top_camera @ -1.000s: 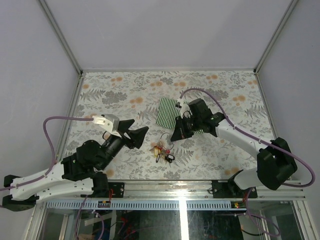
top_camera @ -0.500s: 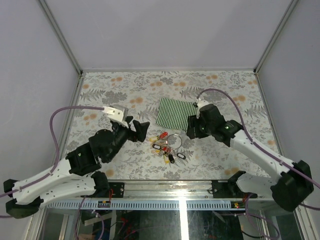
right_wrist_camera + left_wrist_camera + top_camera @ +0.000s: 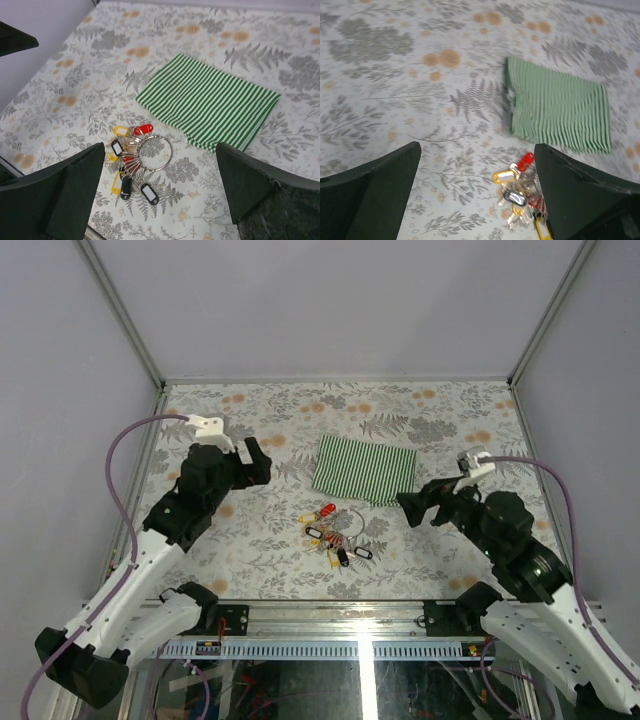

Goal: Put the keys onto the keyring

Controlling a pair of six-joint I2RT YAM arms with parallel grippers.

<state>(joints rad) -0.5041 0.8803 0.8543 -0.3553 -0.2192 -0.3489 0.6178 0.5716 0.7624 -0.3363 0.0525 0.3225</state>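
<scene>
Just ahead of the right tool (image 3: 410, 506), a thin silver wire keyring (image 3: 171, 149) lies flat on the leafy flower-printed surface (image 3: 65, 85), with small metal keys with red, yellow and black plastic tags (image 3: 127, 165) bunched at its edge. The right wrist view and the top external view show the whole round ring. Beyond lies a green-and-white striped cloth (image 3: 210, 100). The right tool and the left tool (image 3: 256, 460) both gape wide, holding nothing. Plain grey walls (image 3: 330, 300) stand around.

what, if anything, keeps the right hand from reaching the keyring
Likely nothing, so yes: the right hand is open, the keyring lies uncovered, and the striped cloth sits beside it, not over it.
</scene>
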